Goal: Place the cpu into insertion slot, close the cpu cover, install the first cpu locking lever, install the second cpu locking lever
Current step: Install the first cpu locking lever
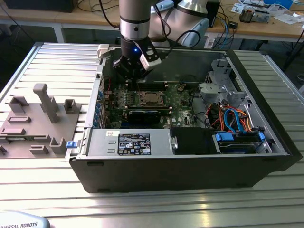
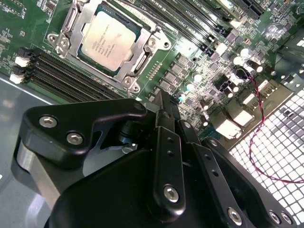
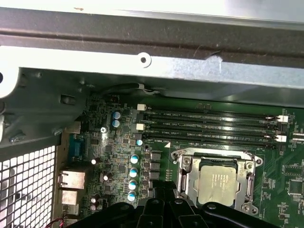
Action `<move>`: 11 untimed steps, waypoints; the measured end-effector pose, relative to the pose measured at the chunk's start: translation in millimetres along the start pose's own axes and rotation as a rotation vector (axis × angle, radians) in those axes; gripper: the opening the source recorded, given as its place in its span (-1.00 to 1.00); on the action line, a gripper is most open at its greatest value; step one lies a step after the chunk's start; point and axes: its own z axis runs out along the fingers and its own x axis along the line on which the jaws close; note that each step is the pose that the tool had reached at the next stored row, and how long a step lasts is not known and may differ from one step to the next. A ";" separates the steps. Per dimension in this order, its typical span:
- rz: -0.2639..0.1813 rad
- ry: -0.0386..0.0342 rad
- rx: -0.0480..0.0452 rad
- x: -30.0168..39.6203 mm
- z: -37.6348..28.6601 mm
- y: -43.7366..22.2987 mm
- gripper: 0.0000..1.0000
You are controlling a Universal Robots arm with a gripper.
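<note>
An open desktop computer case (image 1: 190,156) is seen lying on its side on a ribbed metal desk (image 1: 57,61), with the green motherboard (image 1: 178,107) exposed inside. The cpu (image 2: 108,41), a flat square chip with a silvery-grey top, is seated in the insertion slot (image 2: 71,21) near the middle of the board, beside the long black memory slots (image 3: 209,124). In both wrist views the cpu cover (image 2: 137,64), a thin silvery frame with a large window, is lying flat around the chip, so the chip is judged to be placed and the cover closed. Whether either locking lever is latched cannot be told.

The robot arm (image 1: 134,19) is positioned over the back part of the board, with the hand (image 1: 129,71) just beyond the socket and not touching it. In the second wrist view the black fingers (image 2: 164,142) are drawn close together with nothing between them, so the hand is judged pressed together and empty.

The chip is judged light, rigid and fragile, best held only by its edges. The cover is thin stiff sheet metal, best pressed at its free edge. The levers, likely springy wire, would need firm force at their tips. A grey fixture block (image 1: 38,123) sits on the desk at the exterior view's left.
</note>
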 end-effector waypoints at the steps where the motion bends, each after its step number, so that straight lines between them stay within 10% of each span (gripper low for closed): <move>1: 0.000 0.0000 0.0000 0.1 0.0 0.4 -0.79; 11: 0.000 -0.0042 0.0003 5.1 -1.3 4.4 -0.79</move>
